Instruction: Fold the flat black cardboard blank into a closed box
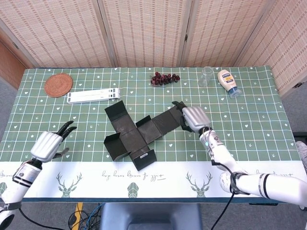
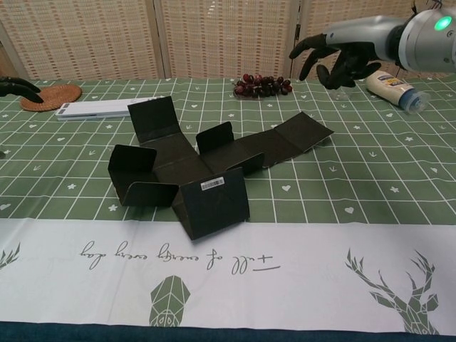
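Lying partly folded near the middle of the green checked table (image 1: 249, 124): the black cardboard blank (image 1: 144, 132), several flaps already standing, one long panel stretching flat toward the far right.

Right hand (image 1: 193, 117): raised over the far-right end of that long panel, fingers apart and loosely curved, holding nothing; in the chest view it sits high above the table, clear of the card.

Left hand (image 1: 48, 145): near the left edge of the table, well apart from the blank, fingers spread, empty.

Other items along the far side: woven coaster (image 1: 58, 85), white folded stand (image 1: 93, 96), grapes (image 1: 164, 78), clear glass (image 1: 206, 76), squeeze bottle (image 1: 227, 82).

Risks, as judged: with neither hand steadying it, the light blank may slide or spin when the long panel is lifted; raised flaps may spring back flat; a push away from the crease may buckle the card; a wide sweep may knock the glass or bottle.
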Motion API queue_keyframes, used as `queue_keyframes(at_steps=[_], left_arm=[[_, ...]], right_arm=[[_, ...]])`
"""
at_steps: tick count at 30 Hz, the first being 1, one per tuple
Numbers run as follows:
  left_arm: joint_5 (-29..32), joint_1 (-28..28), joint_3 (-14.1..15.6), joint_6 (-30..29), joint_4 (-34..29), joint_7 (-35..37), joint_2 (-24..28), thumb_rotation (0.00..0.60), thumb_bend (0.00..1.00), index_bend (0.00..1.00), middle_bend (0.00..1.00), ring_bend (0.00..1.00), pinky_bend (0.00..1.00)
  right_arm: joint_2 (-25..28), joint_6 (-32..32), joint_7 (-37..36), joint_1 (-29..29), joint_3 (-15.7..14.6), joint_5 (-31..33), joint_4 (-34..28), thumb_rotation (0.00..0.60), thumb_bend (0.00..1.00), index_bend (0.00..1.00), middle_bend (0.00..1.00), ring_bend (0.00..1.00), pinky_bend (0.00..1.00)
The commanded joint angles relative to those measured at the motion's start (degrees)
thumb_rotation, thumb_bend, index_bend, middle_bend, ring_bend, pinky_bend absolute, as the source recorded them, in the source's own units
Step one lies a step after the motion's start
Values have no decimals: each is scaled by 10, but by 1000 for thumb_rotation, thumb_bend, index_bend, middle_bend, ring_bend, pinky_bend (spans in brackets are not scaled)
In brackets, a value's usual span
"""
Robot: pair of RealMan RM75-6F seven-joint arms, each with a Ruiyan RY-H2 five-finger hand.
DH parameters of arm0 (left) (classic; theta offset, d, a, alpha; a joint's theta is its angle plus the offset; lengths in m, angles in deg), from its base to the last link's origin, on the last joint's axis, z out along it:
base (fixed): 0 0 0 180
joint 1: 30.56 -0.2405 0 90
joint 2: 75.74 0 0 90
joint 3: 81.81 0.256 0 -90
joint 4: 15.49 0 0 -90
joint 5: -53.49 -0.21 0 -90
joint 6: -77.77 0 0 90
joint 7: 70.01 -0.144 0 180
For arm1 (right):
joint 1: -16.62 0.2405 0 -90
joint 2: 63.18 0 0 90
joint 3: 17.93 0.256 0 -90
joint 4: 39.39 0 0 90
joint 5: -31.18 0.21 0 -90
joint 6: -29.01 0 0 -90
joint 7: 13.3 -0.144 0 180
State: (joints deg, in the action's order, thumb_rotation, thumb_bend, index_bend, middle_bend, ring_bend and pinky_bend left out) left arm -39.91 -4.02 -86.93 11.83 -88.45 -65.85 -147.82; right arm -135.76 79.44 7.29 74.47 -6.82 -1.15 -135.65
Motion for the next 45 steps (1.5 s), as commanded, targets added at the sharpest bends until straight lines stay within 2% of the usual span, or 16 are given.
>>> queue_keyframes(at_steps=[1,9,20,26,45], left_arm=[[-1,21,3,19,26,6,-20,600,246,138,87,674,816],[4,48,7,32,68,28,-56,600,246,115,72,673,816],[9,78,12,45,126,38,-103,600,247,105,69,684,816],[12,87,17,42,159,35,-126,600,247,93,60,684,815],[3,104,34,18,206,51,-196,600,247,14,1,680,815]], right_arm=[[-13,-50,29,30,-9,89,71,600,857,86,230,805,1000],[-59,-92,63,58,-37,195,186,600,897,86,229,806,1000],[-129,-145,91,78,-63,260,301,600,908,86,219,806,1000],[-157,-161,91,81,-60,265,352,600,908,86,218,806,1000],[-209,-173,88,85,-41,235,412,600,908,86,218,806,1000]])
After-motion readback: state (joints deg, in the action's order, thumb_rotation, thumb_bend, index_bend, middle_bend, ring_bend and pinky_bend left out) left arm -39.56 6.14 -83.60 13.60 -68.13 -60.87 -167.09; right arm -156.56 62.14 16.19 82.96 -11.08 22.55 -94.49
